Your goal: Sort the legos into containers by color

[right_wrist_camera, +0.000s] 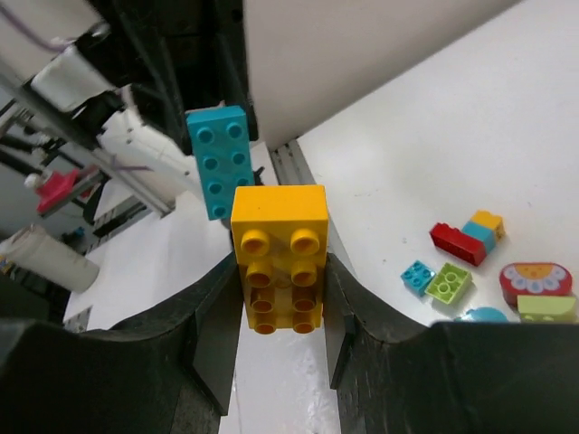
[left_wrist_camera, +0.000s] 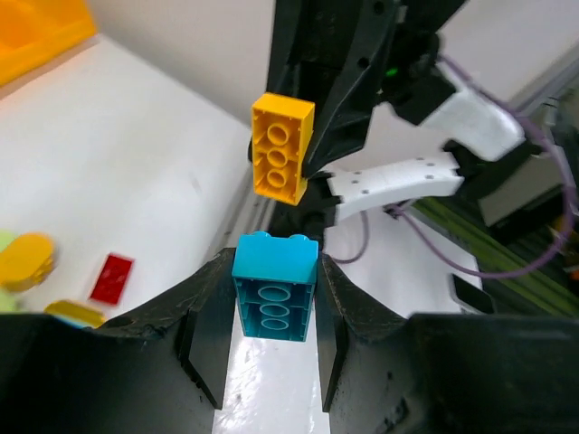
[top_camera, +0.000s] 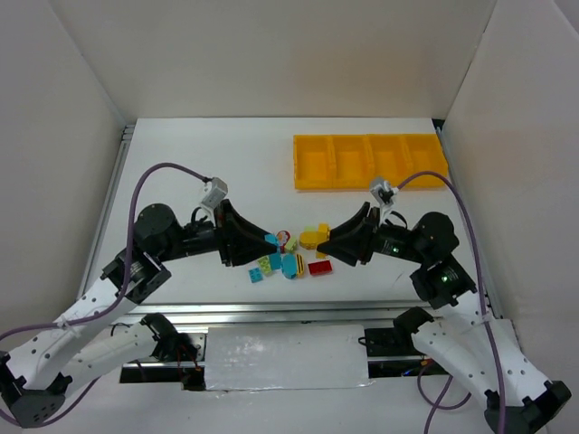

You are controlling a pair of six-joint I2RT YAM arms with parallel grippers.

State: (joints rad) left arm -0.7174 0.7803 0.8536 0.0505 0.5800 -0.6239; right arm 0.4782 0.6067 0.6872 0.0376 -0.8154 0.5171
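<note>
My left gripper (left_wrist_camera: 274,298) is shut on a blue brick (left_wrist_camera: 274,285), lifted above the table. My right gripper (right_wrist_camera: 280,298) is shut on a yellow brick (right_wrist_camera: 278,258), also lifted. The two grippers face each other over the table's middle, left gripper (top_camera: 261,242) and right gripper (top_camera: 327,242), a short gap apart. Each wrist view shows the other's load: the yellow brick (left_wrist_camera: 282,147) and the blue brick (right_wrist_camera: 218,161). Loose legos (top_camera: 282,263) lie below between them. The yellow containers tray (top_camera: 371,185) lies at the back right, its four compartments showing no bricks.
On the table lie a red brick (top_camera: 319,267), a red-blue-yellow stack (right_wrist_camera: 466,237), a small blue plate (right_wrist_camera: 417,276), a green plate (right_wrist_camera: 449,282) and a rounded red-and-white piece (right_wrist_camera: 536,278). White walls enclose the table on three sides.
</note>
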